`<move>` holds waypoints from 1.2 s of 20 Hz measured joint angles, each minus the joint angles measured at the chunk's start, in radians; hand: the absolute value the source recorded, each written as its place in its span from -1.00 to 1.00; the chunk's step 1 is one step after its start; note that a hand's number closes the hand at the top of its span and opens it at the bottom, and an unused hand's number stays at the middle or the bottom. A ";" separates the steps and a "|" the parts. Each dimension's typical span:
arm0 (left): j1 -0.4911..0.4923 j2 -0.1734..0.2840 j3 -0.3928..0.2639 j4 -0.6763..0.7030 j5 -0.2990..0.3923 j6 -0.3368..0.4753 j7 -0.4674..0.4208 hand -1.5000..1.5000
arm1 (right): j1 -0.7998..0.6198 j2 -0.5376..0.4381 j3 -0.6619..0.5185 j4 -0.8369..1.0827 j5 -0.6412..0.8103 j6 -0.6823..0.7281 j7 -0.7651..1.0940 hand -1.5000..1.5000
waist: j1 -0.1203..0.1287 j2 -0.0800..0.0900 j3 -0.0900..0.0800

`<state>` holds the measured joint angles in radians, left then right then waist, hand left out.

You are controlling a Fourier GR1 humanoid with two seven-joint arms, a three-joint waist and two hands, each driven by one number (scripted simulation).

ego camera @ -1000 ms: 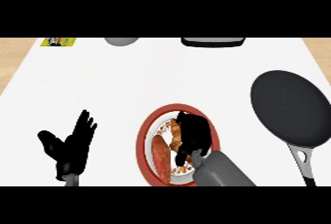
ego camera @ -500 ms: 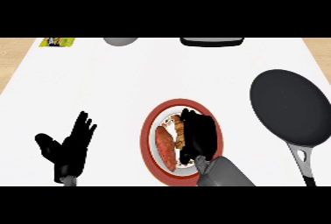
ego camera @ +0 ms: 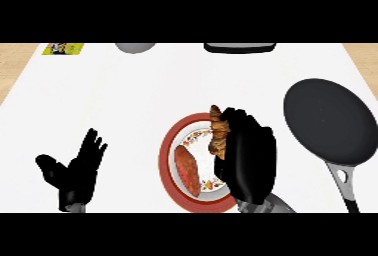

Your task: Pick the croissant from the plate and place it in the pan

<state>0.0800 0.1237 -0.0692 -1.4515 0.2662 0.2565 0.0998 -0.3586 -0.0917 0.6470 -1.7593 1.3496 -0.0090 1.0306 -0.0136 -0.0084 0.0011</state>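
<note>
Croissant [ego camera: 217, 131] grasped along the left edge of the right hand [ego camera: 249, 155], held over the plate [ego camera: 168, 150] rim, sweet potato left on plate, pan [ego camera: 328, 126] to the right on worktop [ego camera: 148, 90], left hand [ego camera: 74, 172] rested open at lower left

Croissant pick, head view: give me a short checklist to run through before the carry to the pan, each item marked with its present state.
1. Right hand on the croissant: ok, it lies against the hand's left side.
2. Fingers closed round it: cannot tell, the hand hides the contact.
3. Croissant clear of the plate: cannot tell from this steep view.
4. Reddish item left on the plate: ok, apart from the hand.
5. Pan empty, right of the plate: ok.
6. Left hand out of the way: ok, open, resting at lower left.
</note>
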 measured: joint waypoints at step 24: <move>-0.015 -0.022 0.005 -0.009 -0.028 -0.017 0.027 0.00 | -0.073 -0.235 -0.678 0.365 -0.259 -0.278 -0.466 1.00 | 0.027 0.012 0.001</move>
<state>0.0654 0.1020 -0.0646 -1.4610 0.2379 0.2399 0.1272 -0.4317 -0.3264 -0.0313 -1.3942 1.0911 -0.2873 0.5643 0.0130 0.0033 0.0022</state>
